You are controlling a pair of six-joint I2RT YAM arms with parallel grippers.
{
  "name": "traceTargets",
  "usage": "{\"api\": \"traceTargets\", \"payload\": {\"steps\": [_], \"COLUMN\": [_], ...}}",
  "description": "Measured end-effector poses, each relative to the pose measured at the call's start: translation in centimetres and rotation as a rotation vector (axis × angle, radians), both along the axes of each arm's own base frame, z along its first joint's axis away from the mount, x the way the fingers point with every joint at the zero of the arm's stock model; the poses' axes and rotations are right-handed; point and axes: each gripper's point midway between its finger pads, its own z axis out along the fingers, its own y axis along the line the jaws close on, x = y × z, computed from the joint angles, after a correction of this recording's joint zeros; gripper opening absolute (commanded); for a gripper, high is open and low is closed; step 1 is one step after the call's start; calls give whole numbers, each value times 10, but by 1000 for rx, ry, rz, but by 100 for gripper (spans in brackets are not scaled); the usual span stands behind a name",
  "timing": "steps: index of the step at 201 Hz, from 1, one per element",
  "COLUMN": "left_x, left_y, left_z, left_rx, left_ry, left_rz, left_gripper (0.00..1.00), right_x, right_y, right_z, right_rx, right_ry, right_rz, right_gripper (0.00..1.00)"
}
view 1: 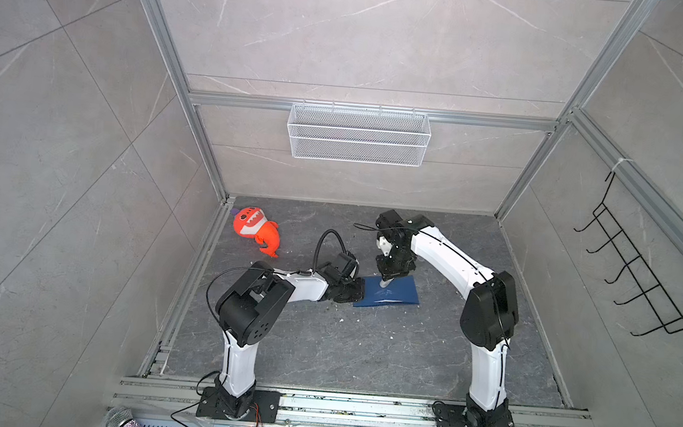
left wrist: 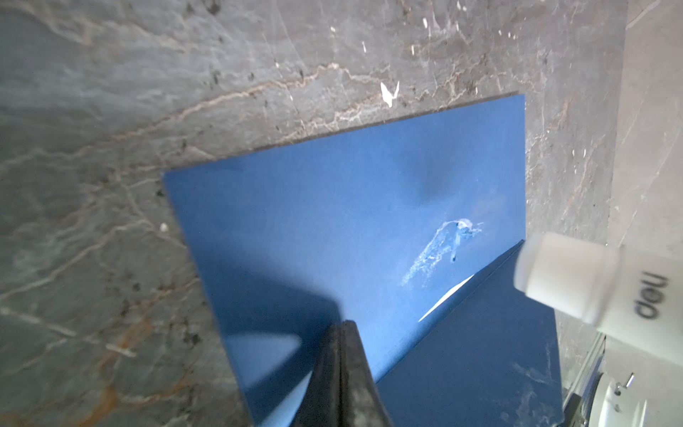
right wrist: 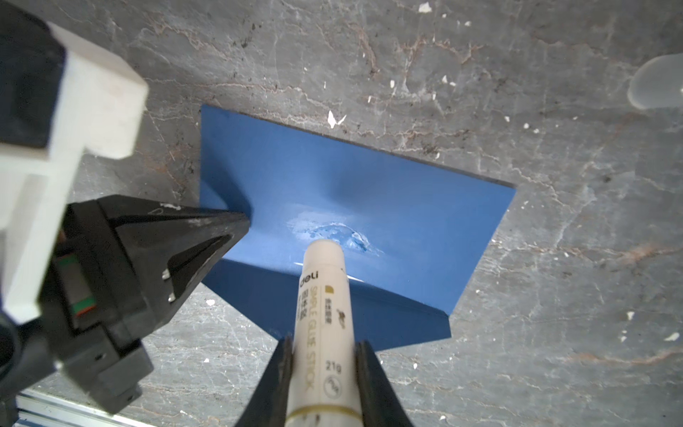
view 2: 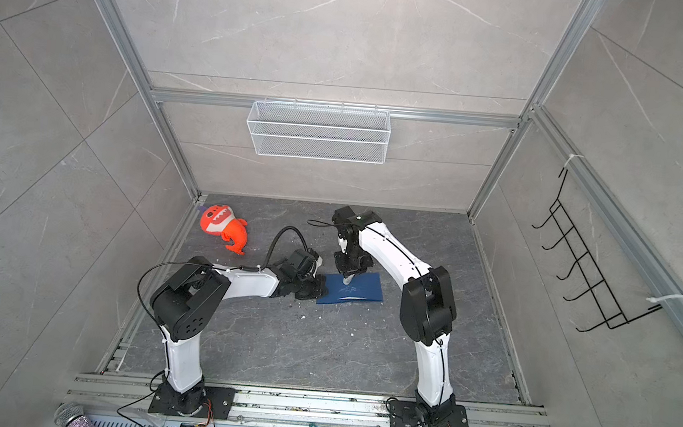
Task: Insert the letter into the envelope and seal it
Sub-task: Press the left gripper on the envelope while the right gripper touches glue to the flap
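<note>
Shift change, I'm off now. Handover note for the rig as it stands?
Left gripper: shut, tip on the left edge of the envelope, apparently pinning it.
Right gripper: shut on the glue stick, whose tip is at a pale smear on the envelope.
Letter: not visible, likely inside.
Done: gluing seemingly begun.
Left: fold it shut, press to seal.

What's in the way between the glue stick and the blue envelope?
Nothing visible. The glue stick points straight at the pale smear on the envelope; the left fingers touch its edge, off to the side.
</note>
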Motion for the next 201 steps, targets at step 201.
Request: {"api": "traceTargets", "payload": {"steps": [201], "left_x": [2], "left_y": [1], "left_z": [-2], "left_rx": [-9], "left_ry": [-9], "left_rz": [22], "left_gripper": [0], "right_x": [5], "right_y": [21], "right_z": [-37], "right_rx": [-128], "right_ry": [77], "right_rz": [64], "right_gripper": [0]}}
